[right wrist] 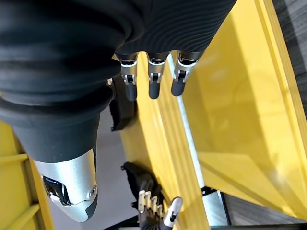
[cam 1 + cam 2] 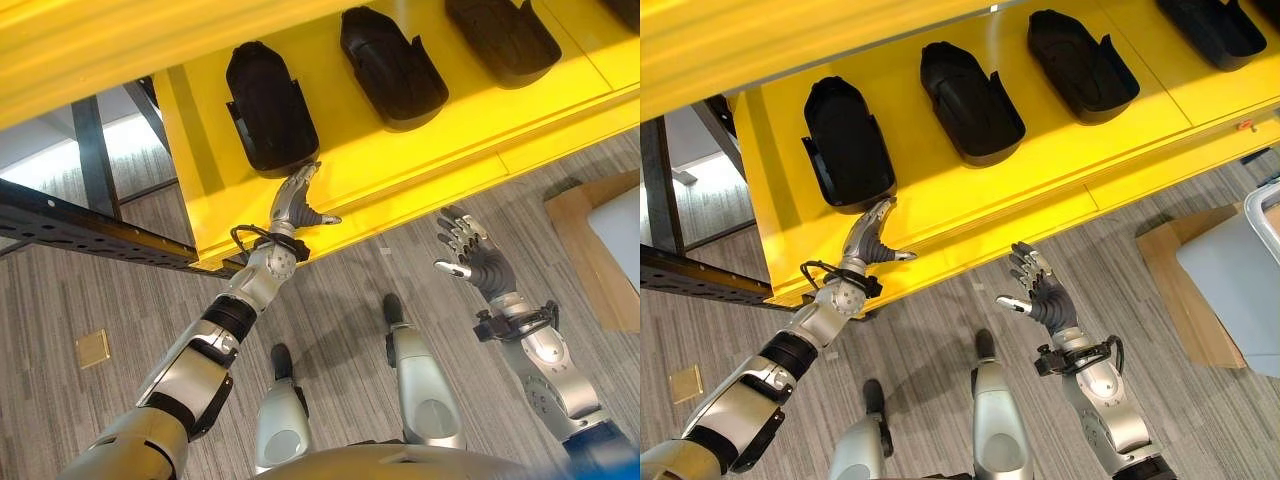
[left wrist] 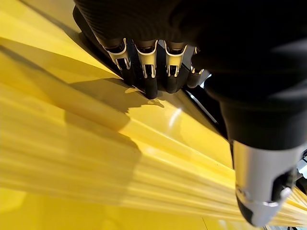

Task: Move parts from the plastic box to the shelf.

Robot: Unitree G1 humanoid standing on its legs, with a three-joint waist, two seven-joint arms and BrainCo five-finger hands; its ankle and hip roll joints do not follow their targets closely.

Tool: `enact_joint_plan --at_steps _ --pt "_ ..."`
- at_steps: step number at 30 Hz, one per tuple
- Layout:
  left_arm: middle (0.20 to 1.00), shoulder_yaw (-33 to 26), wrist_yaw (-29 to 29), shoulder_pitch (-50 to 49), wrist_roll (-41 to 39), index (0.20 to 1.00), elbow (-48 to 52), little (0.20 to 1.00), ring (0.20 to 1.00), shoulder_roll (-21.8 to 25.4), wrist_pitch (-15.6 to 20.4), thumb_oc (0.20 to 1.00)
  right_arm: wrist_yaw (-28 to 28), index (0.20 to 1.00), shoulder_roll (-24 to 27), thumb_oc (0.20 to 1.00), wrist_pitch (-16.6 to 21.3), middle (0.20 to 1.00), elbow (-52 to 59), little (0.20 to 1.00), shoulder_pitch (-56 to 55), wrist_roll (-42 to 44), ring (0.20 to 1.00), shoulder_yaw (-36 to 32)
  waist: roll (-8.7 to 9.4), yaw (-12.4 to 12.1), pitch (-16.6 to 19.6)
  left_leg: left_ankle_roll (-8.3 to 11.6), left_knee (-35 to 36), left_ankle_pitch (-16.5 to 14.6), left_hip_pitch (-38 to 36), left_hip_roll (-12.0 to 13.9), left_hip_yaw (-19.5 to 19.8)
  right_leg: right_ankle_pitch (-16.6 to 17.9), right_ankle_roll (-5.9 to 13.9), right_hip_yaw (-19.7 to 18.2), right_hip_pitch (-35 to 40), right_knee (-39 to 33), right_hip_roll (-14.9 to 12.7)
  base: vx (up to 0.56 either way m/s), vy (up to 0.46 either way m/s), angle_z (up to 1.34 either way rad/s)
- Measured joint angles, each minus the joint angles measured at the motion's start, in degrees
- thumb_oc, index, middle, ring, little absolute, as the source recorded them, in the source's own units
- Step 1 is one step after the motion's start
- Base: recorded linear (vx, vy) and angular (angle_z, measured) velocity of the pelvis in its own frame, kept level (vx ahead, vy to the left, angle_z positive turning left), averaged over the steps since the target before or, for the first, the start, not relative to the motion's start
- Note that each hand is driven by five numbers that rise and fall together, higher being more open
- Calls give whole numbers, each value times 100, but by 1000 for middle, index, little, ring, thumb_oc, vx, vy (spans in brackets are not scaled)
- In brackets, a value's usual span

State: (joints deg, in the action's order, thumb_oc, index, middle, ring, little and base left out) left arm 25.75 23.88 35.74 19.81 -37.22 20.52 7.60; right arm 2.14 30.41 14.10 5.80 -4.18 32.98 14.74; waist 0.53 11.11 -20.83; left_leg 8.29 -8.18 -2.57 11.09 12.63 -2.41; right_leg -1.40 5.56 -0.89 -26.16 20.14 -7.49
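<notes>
L hand (image 2: 294, 203) is up at the front of the yellow shelf (image 2: 420, 150). Its fingers (image 2: 303, 180) are straight and close together, thumb out to the side. The fingertips reach the near end of the 1st black part (image 2: 265, 110); they look to be touching it, but can't be sure. Nothing is held. In the L wrist view the fingers (image 3: 149, 72) point at that dark part (image 3: 96, 33) over the yellow shelf board (image 3: 72, 134), not curled round it.

R hand (image 2: 1040, 288) is in the air, in front of the shelf and below its edge, well apart from the parts. Fingers spread wide, palm open, holding nothing. In the R wrist view its fingers (image 1: 152, 76) hang straight over the shelf edge (image 1: 163, 143), and the L hand (image 1: 156, 211) shows far off by a black part (image 1: 122, 110).

Parts: 5 black parts show on the shelf, in 1 row, side by side with gaps between. After the 1st come the 2nd (image 2: 970, 100), the 3rd (image 2: 1082, 65), the 4th and the 5th (image 2: 1215, 30), which is cut off at the view's edge. All lie flat on the yellow board.

A flat brown board (image 2: 1185, 280) lies on the grey floor (image 2: 340, 290) off to the R, with a pale grey thing (image 2: 1240, 290) on it.
</notes>
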Motion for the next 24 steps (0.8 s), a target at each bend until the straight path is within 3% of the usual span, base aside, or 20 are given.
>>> enact_joint_plan --at_steps 7,13,16,20,24 --pt "1000 0 33 19 -1 1000 4 1000 1000 4 -4 1000 0 1000 0 1000 0 1000 0 1000 -2 1 1000 0 23 0 -6 6 -19 -13 11 -1 2 0 -1 -3 -3 -1 -2 0 0 0" --pt "1000 -196 -307 -473 -245 1000 944 1000 1000 60 -55 1000 -3 1000 -8 1000 4 1000 -3 1000 20 0 1000 -38 47 -93 -21 -21 -86 -35 104 0 17 11 9 3 -79 37 4 0 0 0" --pt "1000 -605 -887 -1299 -1760 1000 1697 1000 1000 -82 400 1000 -4 1000 -77 1000 3 1000 0 1000 33 3 1000 -114 44 -162 -22 -23 -90 -37 88 -11 49 15 -27 9 -41 82 -8 1 2 5" --pt "1000 -735 -1497 -1884 -3298 1000 2173 1000 1000 24 624 1000 -2 1000 -104 1000 -1 1000 -11 1000 40 4 1000 -117 30 -261 -24 -38 -101 -46 40 -34 37 1 -8 9 -7 69 -34 4 -2 1" --pt "1000 -908 -2175 -2833 -4903 1000 2713 1000 1000 187 605 1000 0 1000 -87 1000 -3 1000 -5 1000 137 -2 1000 -122 -18 -270 -11 -67 -73 -63 -86 11 63 -7 6 47 155 0 -41 35 -16 1"
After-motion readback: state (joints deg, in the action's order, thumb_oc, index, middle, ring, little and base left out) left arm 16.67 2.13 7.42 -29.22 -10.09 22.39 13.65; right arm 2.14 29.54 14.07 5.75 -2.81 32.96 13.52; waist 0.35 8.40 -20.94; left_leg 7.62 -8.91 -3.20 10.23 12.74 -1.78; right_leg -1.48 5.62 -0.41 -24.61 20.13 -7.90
